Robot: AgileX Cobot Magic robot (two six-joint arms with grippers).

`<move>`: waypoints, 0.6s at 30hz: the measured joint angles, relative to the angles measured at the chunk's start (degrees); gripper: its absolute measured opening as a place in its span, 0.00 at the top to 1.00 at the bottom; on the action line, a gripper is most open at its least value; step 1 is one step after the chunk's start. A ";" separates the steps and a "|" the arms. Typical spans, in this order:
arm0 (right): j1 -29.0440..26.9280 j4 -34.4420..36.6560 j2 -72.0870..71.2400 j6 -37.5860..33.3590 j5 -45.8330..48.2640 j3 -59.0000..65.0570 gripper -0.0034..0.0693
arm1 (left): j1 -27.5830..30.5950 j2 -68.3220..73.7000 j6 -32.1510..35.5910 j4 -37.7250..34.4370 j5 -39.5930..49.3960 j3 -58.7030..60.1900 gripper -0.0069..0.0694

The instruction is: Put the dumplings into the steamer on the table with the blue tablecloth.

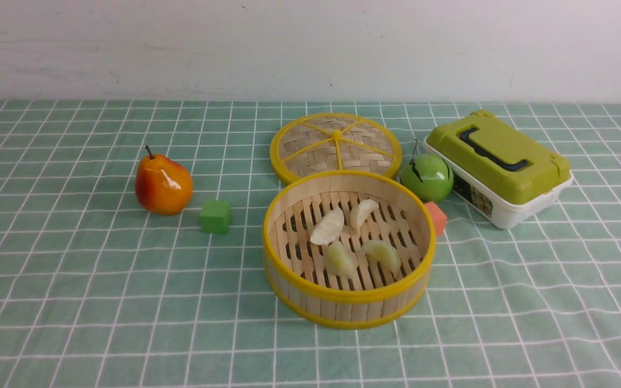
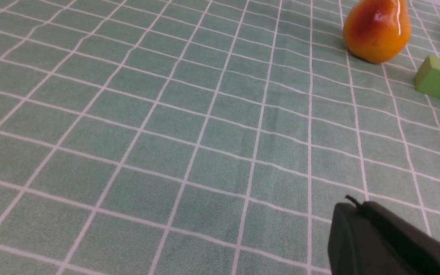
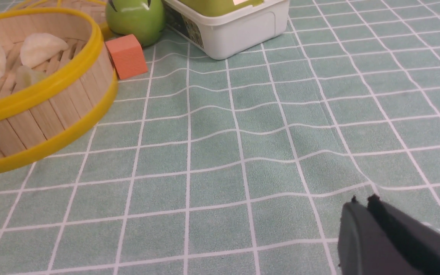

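The table's wrinkled teal-green grid cloth carried a round bamboo steamer (centre), woven lid at twelve o'clock, orange pear at nine, lidded green box at two.

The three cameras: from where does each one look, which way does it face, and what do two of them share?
Front view: between the arms, facing forward at the steamer with four dumplings; no arm shows.
Left wrist view: on the left arm, looking down over the tablecloth toward the pear; the shut left pincer shows.
Right wrist view: on the right arm, facing the steamer's side; the slightly open right pincer shows.
Shared: front and left wrist views both show the pear and green cube.
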 joint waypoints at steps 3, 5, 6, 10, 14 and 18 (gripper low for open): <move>0.00 0.00 0.00 0.00 0.00 0.00 0.91 | -0.20 0.00 -0.02 0.07 0.00 0.00 0.93; 0.00 0.00 0.00 0.00 0.00 0.00 0.91 | -1.00 0.00 -0.02 0.12 0.00 0.00 0.93; 0.00 0.00 0.00 0.00 0.00 0.00 0.90 | -1.41 0.00 -0.02 0.12 -0.06 0.00 0.93; 0.00 0.00 0.00 0.00 0.00 0.00 0.90 | -2.75 0.00 -0.02 0.12 -0.42 0.00 0.93; 0.00 0.00 0.00 0.00 0.00 0.00 0.89 | -2.86 0.00 -0.02 -0.13 -0.42 0.00 0.93; 0.00 0.00 0.00 0.00 0.00 0.00 0.88 | -2.86 0.00 -0.02 -2.72 -0.42 0.00 0.92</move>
